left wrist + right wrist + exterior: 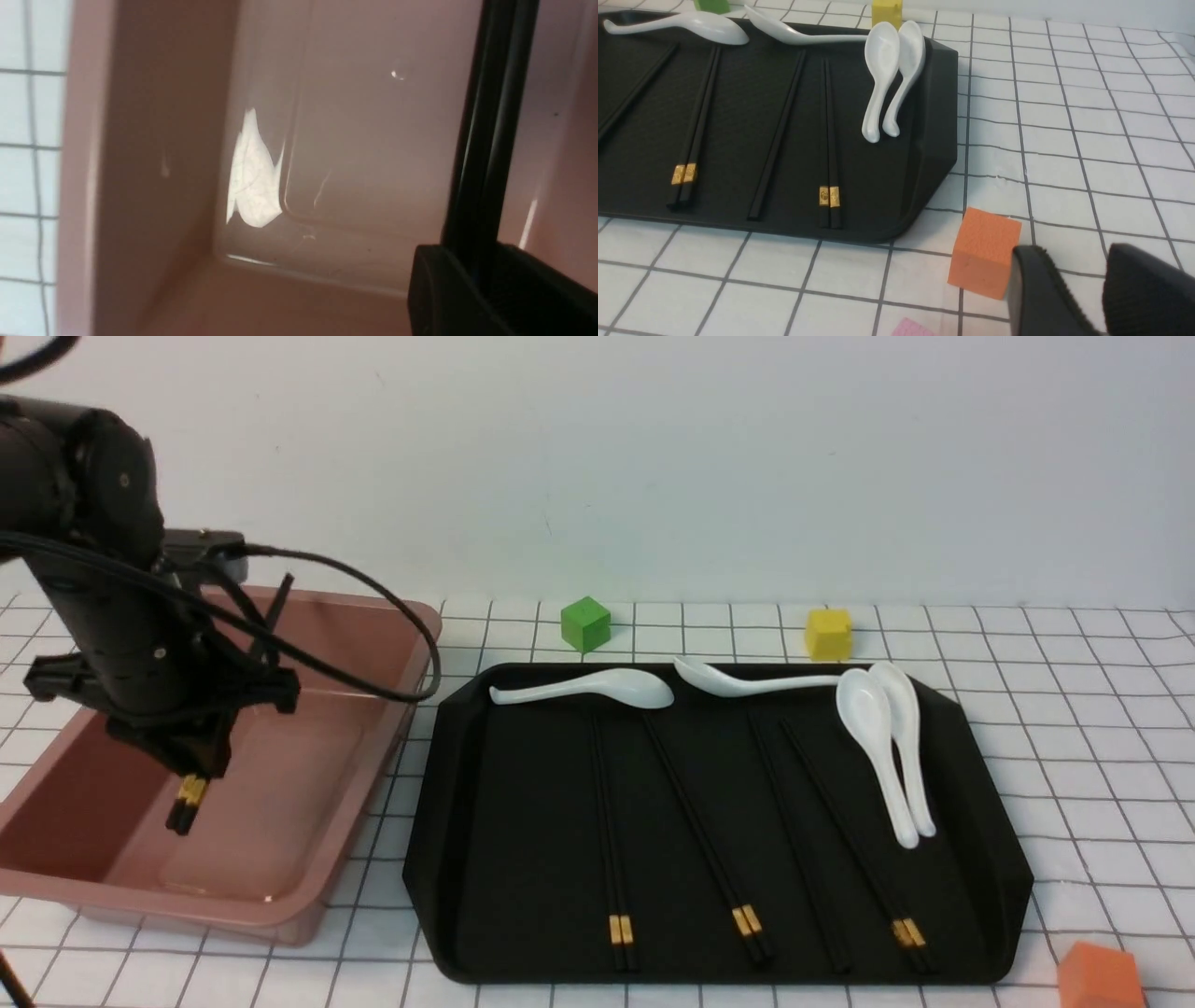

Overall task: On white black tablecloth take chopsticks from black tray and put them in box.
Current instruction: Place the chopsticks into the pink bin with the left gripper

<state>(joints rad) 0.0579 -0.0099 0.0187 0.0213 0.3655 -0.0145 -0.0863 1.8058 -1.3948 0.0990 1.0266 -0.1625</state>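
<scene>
Far left of the bench: box [280, 793], standing on the tablecloth [1074, 709], just beside the black tray [523, 821]. Cannot tell whether the two touch.

Within the box opening: left pincer [191, 761], clenched on one pair of chopsticks [187, 803]. Holds them nearly level, gold-banded thick ends toward the near side, low inside the box. Cannot tell whether those ends reach the floor. In the left wrist view: same pincer [490, 289] clamped on the black sticks [486, 140], with the pink box floor [373, 140] behind.

Middle: black tray, lying flat on the cloth. Along its far rim: four white spoons [597, 688]. The right-hand two spoons [873, 737] lie side by side, bowls at the far rim and handles running toward the near side.

Lengthways on the tray, thick ends toward the near rim:
- a first banded pair [609, 840], nearly straight
- a second banded pair [705, 840], slanting
- what looks like a lone stick [798, 845]
- a third banded pair [851, 845]

Just beyond the far rim, on the cloth: green cube [585, 623], then yellow cube [828, 633].

Far right: orange cube [1102, 975], on the cloth near the tray's near right corner. Right pincer [1076, 261], seen in the right wrist view alone: released, fingers [1041, 289] apart with checked cloth showing between them, low over the bench, just beside the orange cube [985, 252]. Cannot tell whether it touches the cube.
</scene>
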